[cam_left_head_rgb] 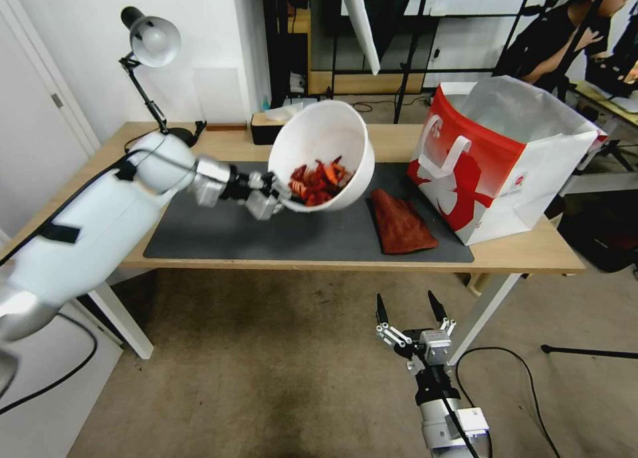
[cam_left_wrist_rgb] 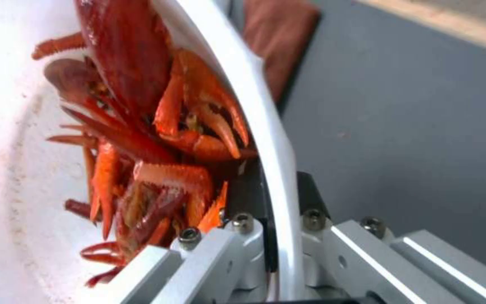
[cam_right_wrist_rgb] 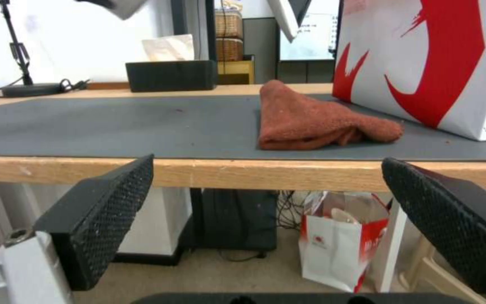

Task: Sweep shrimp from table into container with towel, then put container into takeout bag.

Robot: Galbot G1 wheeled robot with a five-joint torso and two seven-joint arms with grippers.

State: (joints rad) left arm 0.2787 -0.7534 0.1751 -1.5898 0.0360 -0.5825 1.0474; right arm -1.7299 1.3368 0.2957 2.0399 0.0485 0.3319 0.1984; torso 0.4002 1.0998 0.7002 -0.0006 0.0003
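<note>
Thin white container (cam_left_head_rgb: 323, 153) rim clamped by left hand (cam_left_head_rgb: 279, 195), spiny shrimp (cam_left_head_rgb: 319, 181) piled inside; right hand (cam_left_head_rgb: 410, 310) parted in front of table (cam_left_head_rgb: 531, 253).

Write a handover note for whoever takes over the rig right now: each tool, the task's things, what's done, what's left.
Left tool: shut on the container's rim, holding it tilted above the table, shrimp inside.
Right tool: open, idle just off the table's front edge.
Towel: lying on the mat beside the takeout bag, which stands open at the robot's right.
Done: shrimp swept into the container.
Left: put the container into the bag.
</note>
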